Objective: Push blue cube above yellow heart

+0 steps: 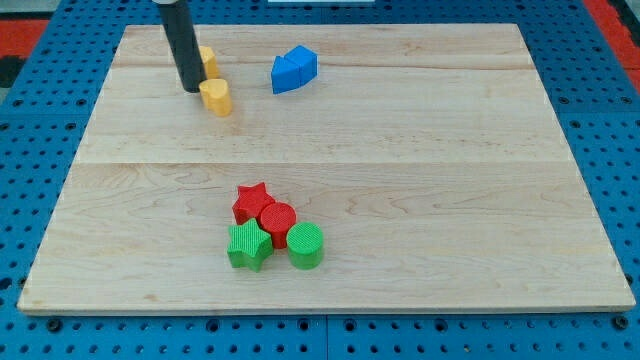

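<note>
My tip (191, 88) touches the yellow heart's (216, 97) left side; blue block (293, 70) sits upper right. No pincer appears, so its state cannot be told.

Red star (251, 200), red cylinder (277, 220), green star (247, 245), green cylinder (306, 245) (all clustered).

Pale wooden table (420, 180) made of joined planks, sitting on a blue pegboard surface (600, 120) full of little holes. Bit of red at the view's top corners (612, 14). Even, soft lighting all over.
</note>
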You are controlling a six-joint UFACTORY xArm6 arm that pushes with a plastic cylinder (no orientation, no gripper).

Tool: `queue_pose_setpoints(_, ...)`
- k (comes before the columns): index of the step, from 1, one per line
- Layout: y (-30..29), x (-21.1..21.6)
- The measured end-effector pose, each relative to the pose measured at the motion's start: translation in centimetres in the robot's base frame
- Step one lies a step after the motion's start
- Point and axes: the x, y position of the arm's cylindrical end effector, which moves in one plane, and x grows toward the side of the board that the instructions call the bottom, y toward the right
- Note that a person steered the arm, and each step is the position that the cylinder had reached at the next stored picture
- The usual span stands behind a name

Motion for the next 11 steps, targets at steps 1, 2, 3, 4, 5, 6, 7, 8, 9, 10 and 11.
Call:
queue_pose_setpoints(1, 4.9, 2.2)
queue_pose_setpoints(2, 5.9, 2.2)
queue_pose_setpoints(3, 11.8, 1.1)
queue_pose_setpoints(4, 19.6, -1.4)
queue_pose_setpoints(5, 18.2, -6.4)
queue_pose_setpoints(6, 14.3, -7.9)
queue_pose_setpoints(7, 13.2, -5.6)
queue_pose_setpoints(8, 12.8, -2.7)
queue_pose_setpoints(9, 12.1, -0.1)
queue_pose_setpoints(10, 10.9, 1.6)
queue_pose_setpoints(11, 13.3, -1.0)
